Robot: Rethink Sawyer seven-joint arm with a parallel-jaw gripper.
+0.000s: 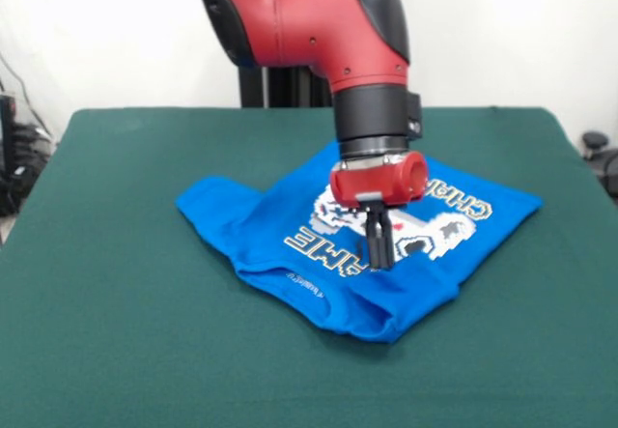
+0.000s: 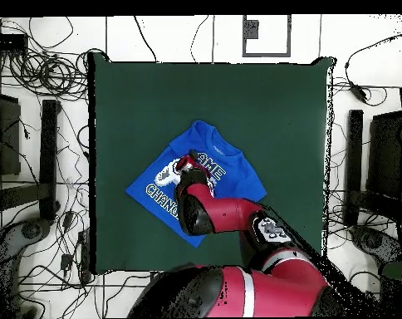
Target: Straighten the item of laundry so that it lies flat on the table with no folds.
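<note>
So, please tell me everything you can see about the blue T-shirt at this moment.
The blue T-shirt is bright blue, soft cloth, lying print side up near the middle of the green table. White pixel lettering and a game controller picture show on it. It is not flat: one edge is folded over, a sleeve sticks out to one side, and the outline is irregular. The gripper points down over the print, its fingers close together at or just above the cloth; contact cannot be confirmed.
</note>
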